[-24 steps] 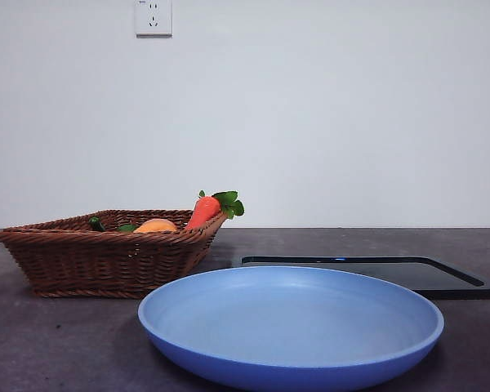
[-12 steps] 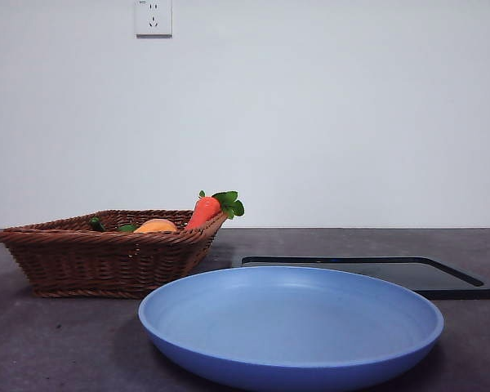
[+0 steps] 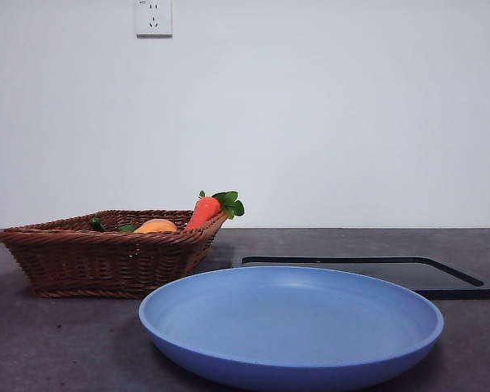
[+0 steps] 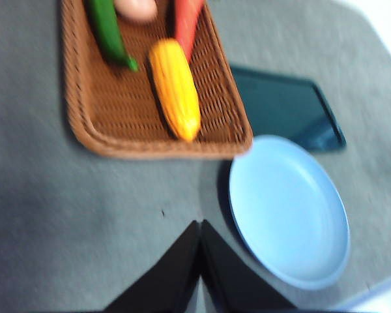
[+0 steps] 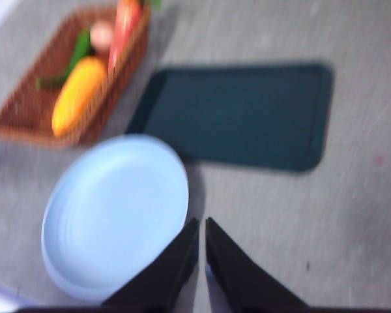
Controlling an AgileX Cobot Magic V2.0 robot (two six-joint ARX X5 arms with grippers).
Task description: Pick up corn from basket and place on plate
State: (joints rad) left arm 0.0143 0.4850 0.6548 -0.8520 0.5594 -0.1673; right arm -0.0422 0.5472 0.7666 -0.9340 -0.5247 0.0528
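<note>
The corn [image 4: 174, 89] [image 5: 77, 96] [image 3: 156, 225] is a yellow-orange cob lying in the brown wicker basket [image 4: 143, 140] [image 5: 13, 114] [image 3: 98, 260], beside a red-orange carrot [image 4: 186, 23] [image 5: 125, 26] [image 3: 204, 211]. The light-blue plate [image 3: 291, 327] [image 4: 288, 210] [image 5: 114, 212] stands empty in front of the basket. My left gripper [image 4: 200, 225] hangs high over the bare table between basket and plate, jaws shut and empty. My right gripper [image 5: 201, 225] hovers high beside the plate's edge, also shut on nothing. Neither arm appears in the front view.
A flat black tray [image 3: 376, 271] [image 4: 283, 107] [image 5: 241, 114] lies behind the plate. A green pepper [image 4: 109, 32] [image 5: 75, 55] and a pinkish ball [image 4: 137, 8] [image 5: 101, 36] share the basket. A white wall with a socket [image 3: 153, 16] rises behind the table.
</note>
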